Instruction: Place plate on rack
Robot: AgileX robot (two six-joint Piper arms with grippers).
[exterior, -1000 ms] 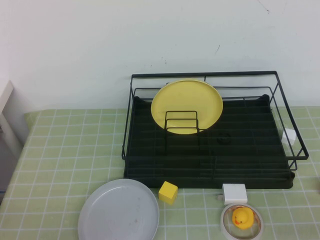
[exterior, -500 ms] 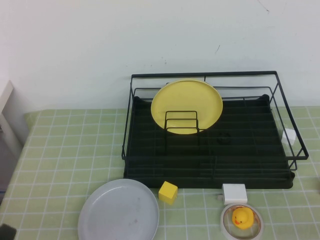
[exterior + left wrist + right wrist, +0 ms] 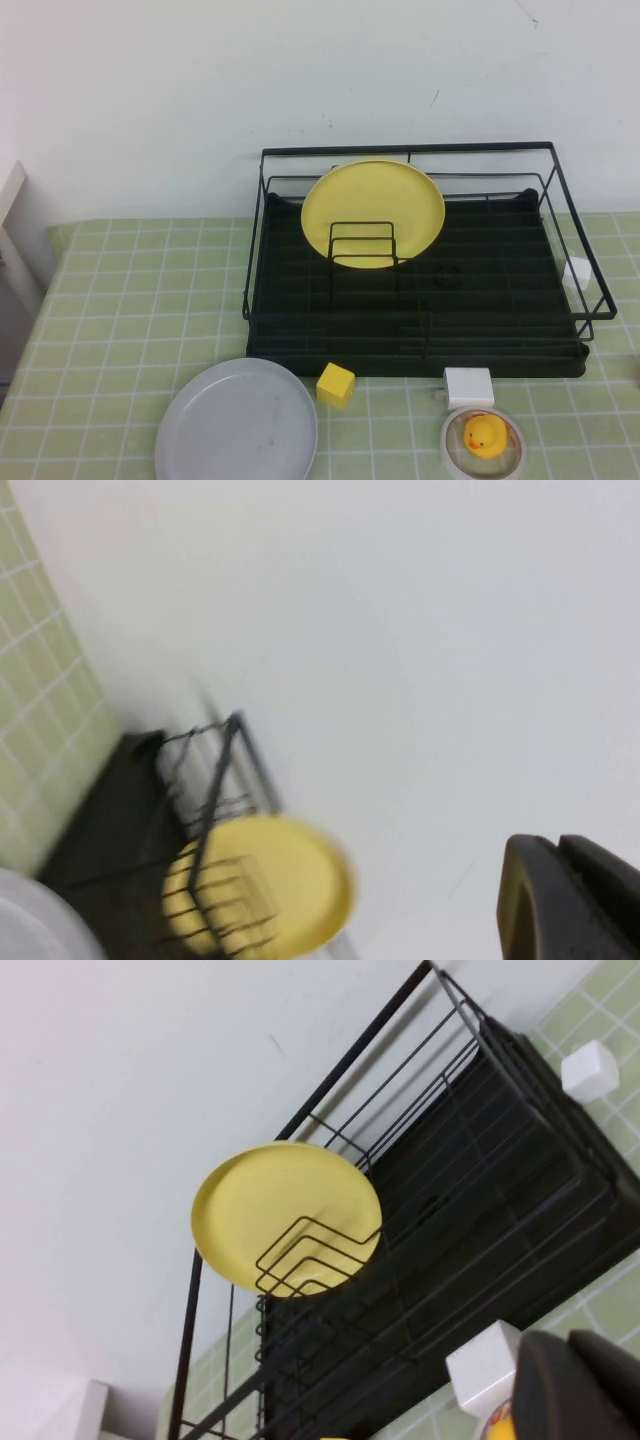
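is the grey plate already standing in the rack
No, the grey plate lies flat on the table in front of the rack; neither gripper touches it.

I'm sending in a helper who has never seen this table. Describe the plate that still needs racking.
Start at the large black wire dish rack with a yellow plate standing in it. On the green checked cloth before its front left corner lies a round grey-blue matte plate, flat beside a small yellow cube. Neither gripper touches it.

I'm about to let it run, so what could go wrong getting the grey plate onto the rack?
The plate lies flat, so its thin rim may slip from a grip. The cube sits close beside it and could get knocked. The yellow plate already fills a rack slot. Neither gripper shows from above.
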